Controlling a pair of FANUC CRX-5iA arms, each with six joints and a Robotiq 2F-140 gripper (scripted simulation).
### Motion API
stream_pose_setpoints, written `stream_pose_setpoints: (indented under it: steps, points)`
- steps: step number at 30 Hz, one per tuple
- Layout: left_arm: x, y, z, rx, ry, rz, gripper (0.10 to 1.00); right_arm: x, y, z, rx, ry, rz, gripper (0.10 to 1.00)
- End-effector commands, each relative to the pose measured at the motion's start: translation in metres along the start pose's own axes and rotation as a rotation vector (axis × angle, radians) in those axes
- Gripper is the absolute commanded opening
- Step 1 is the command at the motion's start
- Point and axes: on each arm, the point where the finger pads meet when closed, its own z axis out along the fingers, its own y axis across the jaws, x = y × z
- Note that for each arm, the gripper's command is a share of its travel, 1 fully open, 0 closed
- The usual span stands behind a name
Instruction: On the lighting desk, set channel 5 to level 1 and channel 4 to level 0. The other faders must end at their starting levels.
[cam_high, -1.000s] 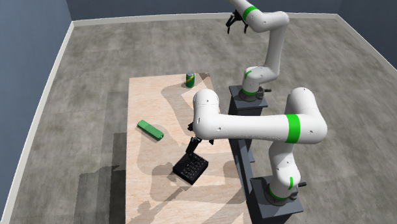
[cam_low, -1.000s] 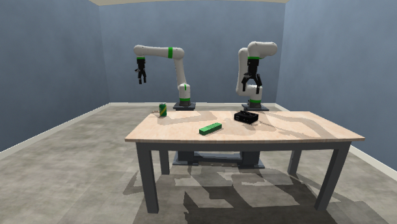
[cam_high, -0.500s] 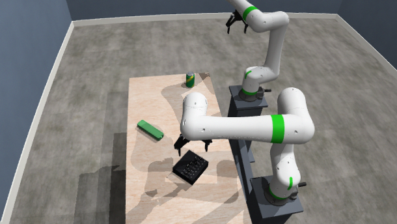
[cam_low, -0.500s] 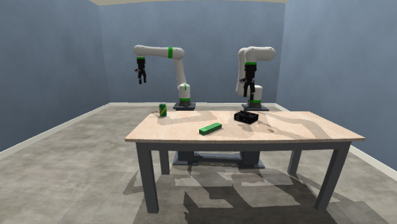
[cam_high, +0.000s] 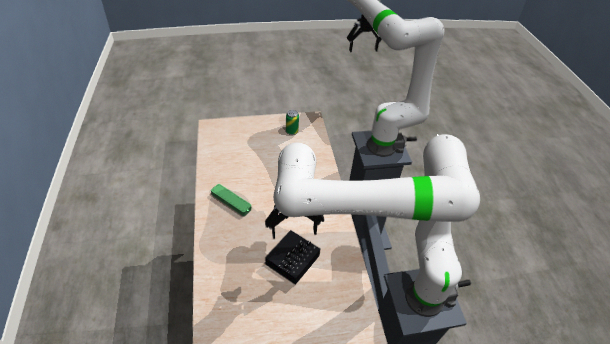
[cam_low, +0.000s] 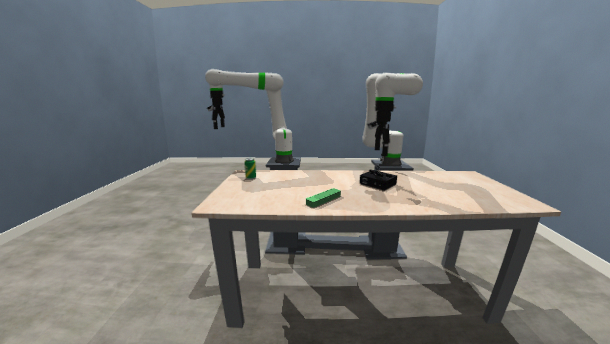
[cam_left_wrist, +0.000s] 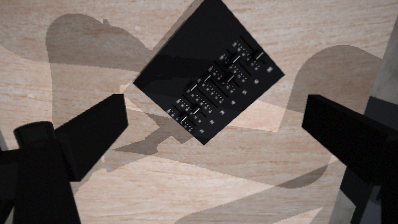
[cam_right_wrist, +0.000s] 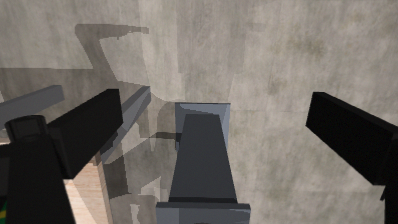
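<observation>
The black lighting desk (cam_high: 293, 256) (cam_low: 378, 180) (cam_left_wrist: 175, 75) lies turned at an angle on the table. In the left wrist view its faders run in a diagonal row, with caps at differing heights along their slots; the channel labels are too small to read. My left gripper (cam_high: 294, 233) (cam_low: 381, 151) (cam_left_wrist: 214, 110) is open and empty, pointing down above the desk and not touching it. In its wrist view the desk lies between and beyond the fingertips. My right gripper (cam_high: 364, 49) (cam_low: 219, 126) (cam_right_wrist: 214, 107) is open and empty, high up and away from the desk.
A green bar-shaped object (cam_high: 231, 200) (cam_low: 323, 197) lies on the table (cam_high: 220, 150) (cam_low: 280, 207) near the edge opposite the arms. A green and yellow can (cam_high: 292, 123) (cam_low: 250, 169) stands at the table end near the right arm. Arm shadows cross the tabletop.
</observation>
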Motion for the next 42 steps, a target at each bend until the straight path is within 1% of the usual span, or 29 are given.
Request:
stream_pose_setpoints:
  steps: [1, 4, 7, 9, 11, 24, 26, 27, 41, 42]
  points:
    - [0.000, 0.000, 0.000, 0.001, 0.001, 0.016, 1.000, 0.000, 0.000, -0.001, 0.000, 0.002, 0.000, 1.000]
    - [0.001, -0.001, 0.001, 0.002, 0.001, 0.082, 1.000, 0.000, 0.000, -0.001, 0.000, 0.002, 0.000, 1.000]
    - [0.002, -0.002, 0.005, 0.002, 0.001, 0.213, 1.000, 0.000, 0.000, -0.001, 0.000, 0.002, 0.000, 1.000]
    - [0.002, -0.002, 0.005, 0.002, 0.001, 0.213, 1.000, 0.000, 0.000, -0.001, 0.000, 0.002, 0.000, 1.000]
    - [0.003, -0.004, 0.008, 0.002, 0.001, 0.338, 1.000, 0.000, 0.000, -0.001, 0.000, 0.002, 0.000, 1.000]
    - [0.007, -0.008, 0.020, 0.002, 0.000, 0.778, 1.000, 0.000, 0.000, -0.001, 0.000, 0.002, 0.000, 1.000]
    - [0.007, -0.008, 0.020, 0.002, 0.000, 0.778, 1.000, 0.000, 0.000, -0.001, 0.000, 0.002, 0.000, 1.000]
    - [0.008, -0.009, 0.022, 0.002, 0.000, 0.878, 1.000, 0.000, 0.000, -0.001, 0.000, 0.002, 0.000, 1.000]
    - [0.012, -0.013, 0.035, 0.002, -0.001, 1.345, 1.000, 0.000, 0.000, -0.001, 0.000, 0.002, 0.000, 1.000]
    - [0.012, -0.013, 0.035, 0.002, -0.001, 1.345, 1.000, 0.000, 0.000, -0.001, 0.000, 0.002, 0.000, 1.000]
